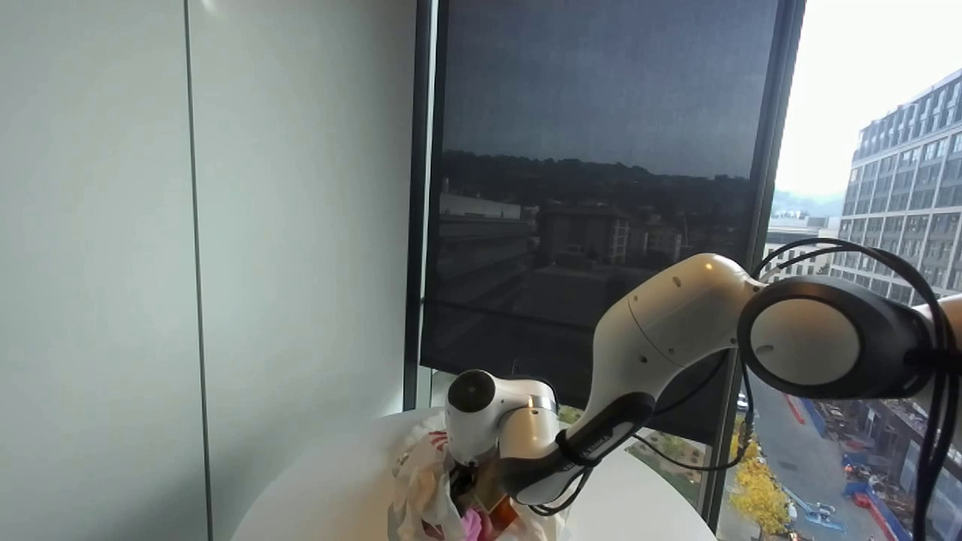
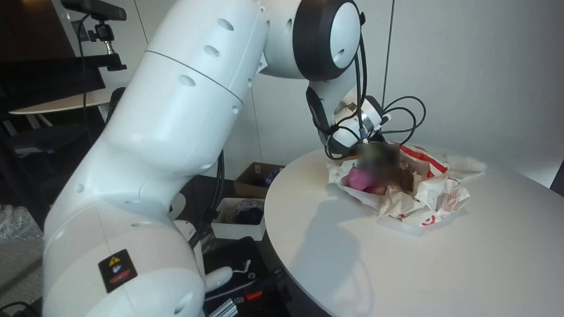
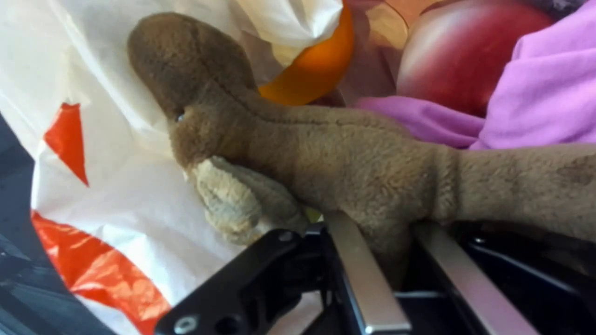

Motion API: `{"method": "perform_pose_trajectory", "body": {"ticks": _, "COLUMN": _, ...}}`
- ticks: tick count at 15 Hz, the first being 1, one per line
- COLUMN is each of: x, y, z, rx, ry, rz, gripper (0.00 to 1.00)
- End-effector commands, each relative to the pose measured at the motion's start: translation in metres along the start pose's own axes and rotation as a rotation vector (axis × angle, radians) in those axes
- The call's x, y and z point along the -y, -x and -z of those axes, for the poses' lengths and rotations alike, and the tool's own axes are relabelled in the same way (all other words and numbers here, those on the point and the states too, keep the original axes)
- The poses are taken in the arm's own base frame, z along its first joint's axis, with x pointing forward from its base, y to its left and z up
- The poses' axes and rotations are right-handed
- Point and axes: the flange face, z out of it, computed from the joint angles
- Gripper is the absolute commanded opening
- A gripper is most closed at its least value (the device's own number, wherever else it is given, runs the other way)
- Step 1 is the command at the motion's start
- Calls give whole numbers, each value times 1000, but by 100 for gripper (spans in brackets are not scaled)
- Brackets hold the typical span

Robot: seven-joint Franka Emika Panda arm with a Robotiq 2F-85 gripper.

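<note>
A brown plush toy (image 3: 298,135) with a rounded head, a small eye and a paler tan limb lies across the wrist view. My gripper (image 3: 382,225) is shut on part of its body; brown fabric bulges between the two fingers. The toy lies at the mouth of a crumpled white plastic bag (image 3: 153,200) with red print. Beside the toy are pink cloth (image 3: 549,88), an orange object (image 3: 321,65) and a round red-and-white object (image 3: 465,56). The bag shows in both exterior views (image 1: 417,492) (image 2: 423,200). A blurred patch hides the fingers in an exterior view.
The bag rests on a round white table (image 2: 423,268) beside a pale wall (image 1: 301,188). A window with a dark blind (image 1: 586,248) stands behind. A cardboard box (image 2: 253,180) and a white bin (image 2: 240,229) stand below the table edge. Black cables (image 2: 405,114) loop from the wrist.
</note>
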Motion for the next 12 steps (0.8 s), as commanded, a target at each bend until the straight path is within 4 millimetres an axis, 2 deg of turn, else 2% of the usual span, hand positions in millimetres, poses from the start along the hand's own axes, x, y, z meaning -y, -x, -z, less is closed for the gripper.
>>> {"method": "perform_pose_trajectory", "body": {"ticks": 1, "x": 4, "y": -2, "z": -38, "rx": -7, "ry": -54, "rz": -9, "gripper": 17}}
{"method": "perform_pose_trajectory", "body": {"ticks": 4, "x": 7, "y": 4, "z": -60, "rx": 2, "ry": -87, "rz": -13, "gripper": 16}}
{"method": "perform_pose_trajectory", "body": {"ticks": 7, "x": 7, "y": -8, "z": -50, "rx": -50, "ry": -134, "rz": -26, "gripper": 16}}
{"method": "perform_pose_trajectory", "body": {"ticks": 8, "x": 5, "y": -8, "z": -49, "rx": -45, "ry": -145, "rz": -35, "gripper": 40}}
{"method": "perform_pose_trajectory", "body": {"ticks": 9, "x": 3, "y": -7, "z": -49, "rx": -35, "ry": -150, "rz": -53, "gripper": 41}}
{"method": "perform_pose_trajectory", "body": {"ticks": 12, "x": -11, "y": 11, "z": -42, "rx": 54, "ry": -177, "rz": -106, "gripper": 64}}
